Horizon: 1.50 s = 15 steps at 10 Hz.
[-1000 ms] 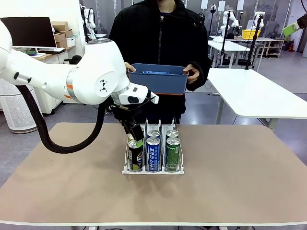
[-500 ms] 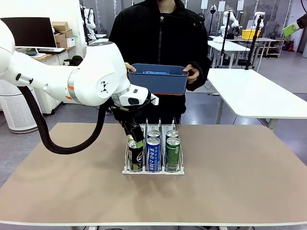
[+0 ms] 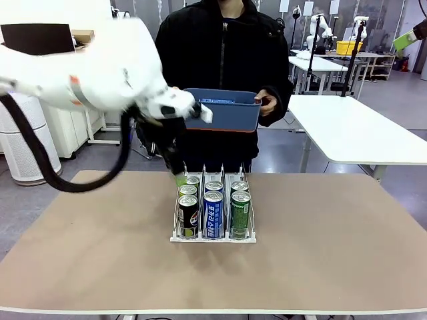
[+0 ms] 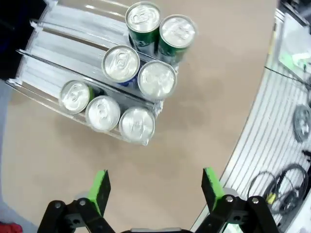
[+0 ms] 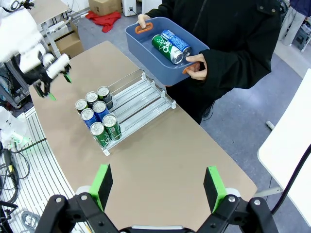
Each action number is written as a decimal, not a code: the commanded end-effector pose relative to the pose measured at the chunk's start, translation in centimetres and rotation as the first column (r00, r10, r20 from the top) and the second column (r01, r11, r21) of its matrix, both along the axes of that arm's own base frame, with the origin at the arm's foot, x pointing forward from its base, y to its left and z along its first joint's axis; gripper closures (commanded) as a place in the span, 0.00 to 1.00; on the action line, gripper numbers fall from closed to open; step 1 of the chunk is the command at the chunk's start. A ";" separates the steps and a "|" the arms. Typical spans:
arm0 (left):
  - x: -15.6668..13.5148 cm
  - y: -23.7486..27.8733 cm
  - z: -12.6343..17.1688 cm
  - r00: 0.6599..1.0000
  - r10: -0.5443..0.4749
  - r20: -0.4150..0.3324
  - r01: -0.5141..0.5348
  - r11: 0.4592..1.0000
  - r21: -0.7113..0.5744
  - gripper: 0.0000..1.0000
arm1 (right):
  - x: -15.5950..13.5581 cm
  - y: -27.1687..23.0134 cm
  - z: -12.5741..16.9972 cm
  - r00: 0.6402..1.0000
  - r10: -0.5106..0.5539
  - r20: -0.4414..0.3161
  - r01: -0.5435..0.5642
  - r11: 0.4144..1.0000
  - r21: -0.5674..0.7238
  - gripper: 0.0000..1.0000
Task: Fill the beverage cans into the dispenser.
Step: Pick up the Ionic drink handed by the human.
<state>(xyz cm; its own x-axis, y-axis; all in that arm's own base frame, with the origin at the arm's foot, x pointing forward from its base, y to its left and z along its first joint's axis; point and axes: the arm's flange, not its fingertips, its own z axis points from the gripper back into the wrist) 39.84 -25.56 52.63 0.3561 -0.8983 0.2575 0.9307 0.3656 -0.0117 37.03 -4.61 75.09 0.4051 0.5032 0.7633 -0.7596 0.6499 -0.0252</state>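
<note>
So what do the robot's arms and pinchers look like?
The left arm is fat, round and white, with a bit of orange at one joint and a thick black hose running from it. The left gripper and the right gripper look alike. Each is black, with two fingers tipped by bright green pads.

The front blue can point(image 3: 213, 215) carries white Korean letters running down its side, large enough to make out one by one. The black can point(image 3: 189, 217) beside it shows a round logo with no word that can be read, and the front green can point(image 3: 240, 215) has white lettering that is too small to make out. In the right wrist view, the lying green can point(image 5: 165, 47) in the bin point(image 5: 146, 53) bears white script, also unreadable.
</note>
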 end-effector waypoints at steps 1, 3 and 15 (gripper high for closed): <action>-0.2 4.8 4.2 0.997 -0.070 0.018 0.070 0.997 -0.015 0.00 | 0.0 0.2 0.1 1.000 0.005 -0.007 -0.005 1.000 0.008 0.00; 0.0 10.3 9.6 0.993 -0.079 0.089 0.086 0.994 -0.073 0.00 | 0.0 0.2 0.1 1.000 0.005 -0.007 -0.005 1.000 0.008 0.00; -6.6 19.4 23.7 0.906 0.232 0.354 -0.112 0.938 -0.330 0.00 | 0.0 0.2 0.1 1.000 0.005 -0.007 -0.005 1.000 0.008 0.00</action>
